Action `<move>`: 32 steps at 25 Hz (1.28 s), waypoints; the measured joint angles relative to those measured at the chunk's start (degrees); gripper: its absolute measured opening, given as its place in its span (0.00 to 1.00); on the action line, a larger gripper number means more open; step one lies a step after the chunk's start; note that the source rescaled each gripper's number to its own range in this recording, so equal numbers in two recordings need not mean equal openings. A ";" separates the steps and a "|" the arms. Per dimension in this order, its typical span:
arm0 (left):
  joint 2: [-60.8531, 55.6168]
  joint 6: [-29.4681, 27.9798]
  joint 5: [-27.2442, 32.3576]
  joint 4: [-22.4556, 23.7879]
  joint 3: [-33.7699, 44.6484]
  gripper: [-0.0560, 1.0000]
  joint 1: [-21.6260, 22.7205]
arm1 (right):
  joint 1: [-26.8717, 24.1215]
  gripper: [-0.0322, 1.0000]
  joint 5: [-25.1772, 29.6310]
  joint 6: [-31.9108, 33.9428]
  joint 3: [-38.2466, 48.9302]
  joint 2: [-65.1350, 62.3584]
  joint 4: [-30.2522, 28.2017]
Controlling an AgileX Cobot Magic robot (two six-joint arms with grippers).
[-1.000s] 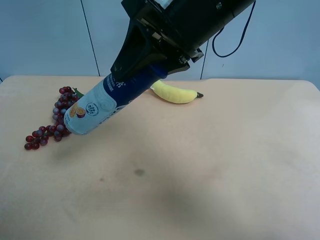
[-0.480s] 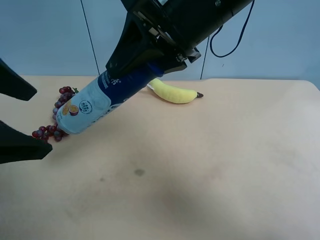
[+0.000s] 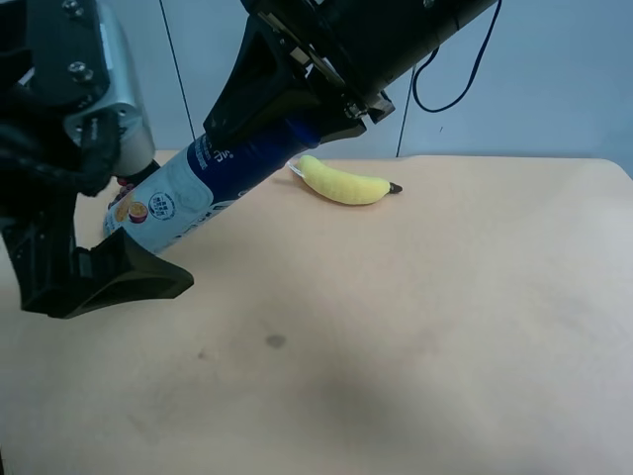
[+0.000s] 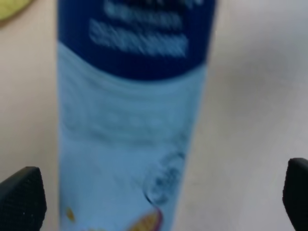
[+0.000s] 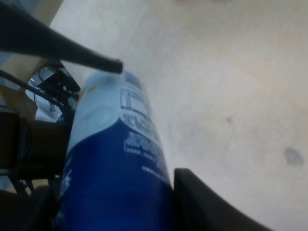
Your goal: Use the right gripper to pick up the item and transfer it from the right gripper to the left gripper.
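The item, a bottle (image 3: 188, 193) with a white-and-pale-blue label, a dark blue band and a small orange picture, hangs tilted above the table. My right gripper (image 3: 267, 129) is shut on its dark blue upper part, and the right wrist view shows the bottle (image 5: 115, 159) clamped between the jaws. My left gripper (image 3: 138, 233) is open at the exterior high view's left, with its fingers on either side of the bottle's lower end. In the left wrist view the bottle (image 4: 130, 120) fills the gap, and both fingertips (image 4: 19, 197) stand clear of it. The cap is hidden.
A yellow banana (image 3: 346, 183) lies on the tan table (image 3: 445, 317) behind the bottle. The red grape bunch (image 3: 123, 182) is almost wholly hidden behind the left gripper. A dark spot (image 3: 276, 341) marks the table's middle.
The left gripper has come in from the exterior high view's left and now straddles the bottle's lower end. The right gripper has carried the bottle slightly up and to the left.
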 joint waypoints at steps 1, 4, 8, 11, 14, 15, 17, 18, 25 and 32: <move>0.43 0.00 -0.70 0.00 0.00 1.00 0.00 | 0.00 0.03 0.00 0.00 0.00 0.12 0.13; 1.83 0.00 -2.65 0.00 0.00 1.00 0.00 | 0.53 0.03 -0.15 0.00 0.00 1.08 0.86; 3.30 0.00 -3.58 0.01 0.00 1.00 0.00 | 2.27 0.03 -0.18 -0.46 0.00 2.69 1.10; 4.05 0.00 -3.63 0.16 0.00 1.00 0.00 | 2.89 0.03 -0.33 -0.60 0.00 3.54 1.94; 4.52 0.00 -3.11 0.62 0.00 0.95 0.00 | 2.95 0.03 -1.03 -0.92 0.00 3.66 2.23; 4.58 0.00 -2.97 0.84 0.00 0.92 0.00 | 2.95 0.03 -1.16 -0.93 0.00 3.66 2.25; 4.58 0.04 -2.86 1.00 0.00 0.83 0.00 | 2.95 0.03 -1.21 -0.98 0.00 3.66 2.31; 4.58 0.04 -2.75 1.00 0.00 0.79 0.00 | 2.95 0.03 -1.21 -0.99 0.00 3.66 2.31; 4.58 0.15 -1.58 1.11 0.00 0.32 0.00 | 2.95 0.03 -1.21 -1.47 0.00 3.66 2.31; 4.58 0.68 -1.51 1.30 0.00 0.05 -0.26 | 2.95 0.03 -1.21 -1.58 0.00 3.66 2.38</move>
